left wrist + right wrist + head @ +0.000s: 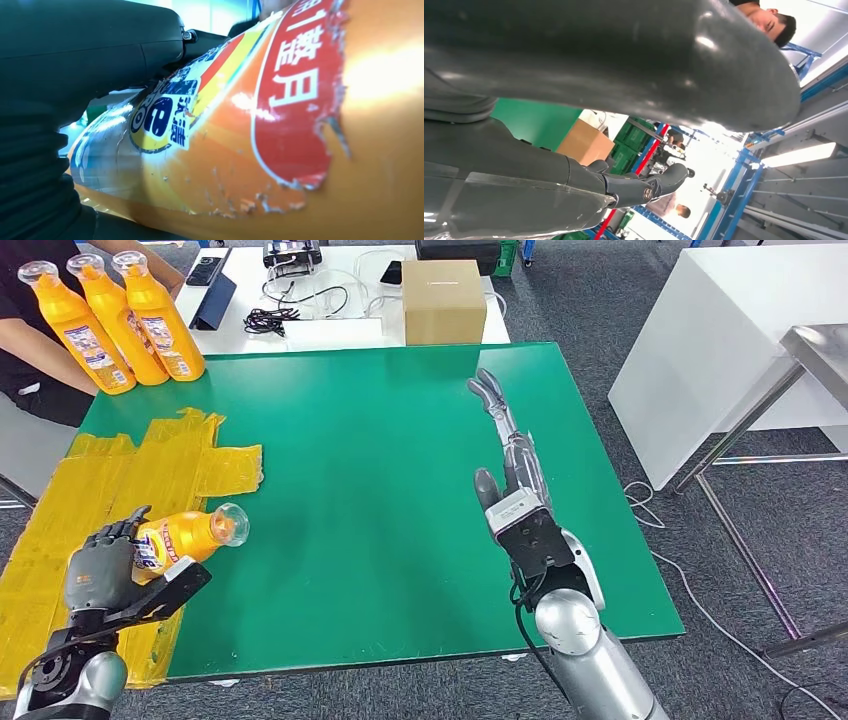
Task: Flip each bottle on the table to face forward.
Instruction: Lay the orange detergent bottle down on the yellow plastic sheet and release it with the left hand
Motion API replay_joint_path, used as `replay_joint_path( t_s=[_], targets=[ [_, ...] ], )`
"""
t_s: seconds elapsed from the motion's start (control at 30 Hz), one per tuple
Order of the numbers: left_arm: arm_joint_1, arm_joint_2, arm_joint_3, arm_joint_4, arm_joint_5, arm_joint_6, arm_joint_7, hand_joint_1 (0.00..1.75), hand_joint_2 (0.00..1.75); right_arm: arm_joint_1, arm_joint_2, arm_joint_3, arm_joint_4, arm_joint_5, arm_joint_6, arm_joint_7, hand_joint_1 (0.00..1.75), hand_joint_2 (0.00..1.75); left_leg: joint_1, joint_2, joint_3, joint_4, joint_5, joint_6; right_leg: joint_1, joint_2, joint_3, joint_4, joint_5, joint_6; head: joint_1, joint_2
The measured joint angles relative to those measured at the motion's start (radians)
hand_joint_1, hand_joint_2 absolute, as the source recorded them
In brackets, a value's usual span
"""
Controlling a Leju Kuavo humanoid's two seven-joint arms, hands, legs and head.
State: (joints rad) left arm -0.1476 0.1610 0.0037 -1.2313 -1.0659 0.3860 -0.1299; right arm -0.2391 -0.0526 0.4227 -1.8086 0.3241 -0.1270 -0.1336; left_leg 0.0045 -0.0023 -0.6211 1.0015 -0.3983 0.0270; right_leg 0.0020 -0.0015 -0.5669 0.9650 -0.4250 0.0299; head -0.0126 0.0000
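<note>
**Left hand grips a raised bottle over the near left of the counter**

The left hand (100,565) has its fingers (118,531) clamped on an orange bottle (185,536) held in the air above yellow tape (150,465), cap pointing right. The right hand (510,440) is stretched flat over the green counter (380,490), fingers apart, holding nothing. Three upright bottles (115,325) stand at the far left corner, beside a person's arm (35,350).

Left arm: enters at the lower left, bent, forearm over the near left corner of the table (400,390)
Left hand (100,565): dark fingers wrapped around an orange bottle (190,535) held sideways, cap end away from the palm
Right arm: reaches forward over the table's right half
Right hand (505,425): fingers straight and extended, holding nothing
</note>
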Motion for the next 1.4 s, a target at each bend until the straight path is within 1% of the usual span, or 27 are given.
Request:
replay_joint_path(
  t_s=[0.2,0.3,0.43,0.47,0.57,0.6,0.73,0.93,1.27,1.4],
  targets=[
    [-0.02,0.021,-0.003,0.068,-0.04,-0.031,0.017,1.75,1.75,0.0,0.0,0.0,0.0,-0.004,0.013,0.002,0.0,0.0,0.0,0.0,0.0,0.0,0.0,0.0,0.0,0.0,0.0,0.0,0.0,0.0,0.0,0.0],
    [-0.045,0.029,-0.008,0.128,-0.079,-0.059,0.031,1.75,1.75,0.0,0.001,0.0,0.0,-0.008,0.022,0.005,0.0,0.0,0.0,0.0,0.0,0.0,0.0,0.0,0.0,0.0,0.0,0.0,0.0,0.0,0.0,0.0],
    [-0.081,0.034,-0.019,0.199,-0.098,-0.068,0.033,1.75,1.75,0.0,0.003,0.001,0.0,-0.01,0.031,0.01,0.0,0.0,0.0,0.0,0.0,0.0,0.0,0.0,0.0,0.0,0.001,0.0,0.0,0.0,0.0,0.0],
    [-0.091,0.035,-0.024,0.217,-0.107,-0.07,0.033,1.53,1.31,0.0,0.003,0.001,0.0,-0.011,0.031,0.011,0.0,0.0,0.0,0.0,0.0,0.0,0.0,0.0,0.0,0.0,0.001,0.0,0.0,0.0,0.0,0.0],
    [-0.126,0.04,-0.042,0.279,-0.128,-0.081,0.031,0.22,0.0,0.0,0.003,0.001,0.0,-0.013,0.033,0.013,0.0,0.0,0.0,0.0,0.001,0.0,0.0,0.0,0.0,0.0,0.001,0.001,0.0,0.0,0.0,0.0],
    [-0.137,0.042,-0.048,0.3,-0.131,-0.083,0.03,0.0,0.0,0.0,0.003,0.001,0.0,-0.014,0.035,0.014,0.0,0.0,0.0,0.0,0.001,0.0,0.0,0.0,0.0,0.0,0.001,0.001,0.0,0.0,0.0,0.0],
    [-0.167,0.046,-0.062,0.356,-0.124,-0.083,0.027,0.0,0.0,0.003,0.003,0.001,0.001,-0.018,0.046,0.015,0.0,0.0,0.0,0.0,0.001,0.0,0.0,-0.001,0.0,0.0,0.0,0.002,0.0,0.0,0.0,0.0],
    [-0.178,0.05,-0.071,0.381,-0.119,-0.083,0.024,0.0,0.0,0.007,0.003,0.001,0.001,-0.02,0.048,0.015,0.0,0.0,0.0,-0.001,0.001,0.0,0.001,-0.001,0.0,0.0,0.0,0.002,0.0,-0.001,0.0,0.0],
    [-0.179,0.056,-0.078,0.382,-0.1,-0.088,0.03,0.0,0.0,0.009,0.003,0.001,0.002,-0.02,0.053,0.016,0.0,0.0,0.0,-0.001,0.001,0.0,0.002,-0.003,0.0,0.0,0.001,0.004,0.0,-0.001,0.0,0.0],
    [-0.164,0.057,-0.076,0.353,-0.077,-0.048,0.04,0.0,0.0,0.019,0.003,0.0,0.002,-0.018,0.057,0.017,0.0,0.0,0.0,-0.001,0.001,0.0,0.002,-0.003,0.0,0.0,0.0,0.004,0.0,-0.001,0.0,0.0]
  ],
)
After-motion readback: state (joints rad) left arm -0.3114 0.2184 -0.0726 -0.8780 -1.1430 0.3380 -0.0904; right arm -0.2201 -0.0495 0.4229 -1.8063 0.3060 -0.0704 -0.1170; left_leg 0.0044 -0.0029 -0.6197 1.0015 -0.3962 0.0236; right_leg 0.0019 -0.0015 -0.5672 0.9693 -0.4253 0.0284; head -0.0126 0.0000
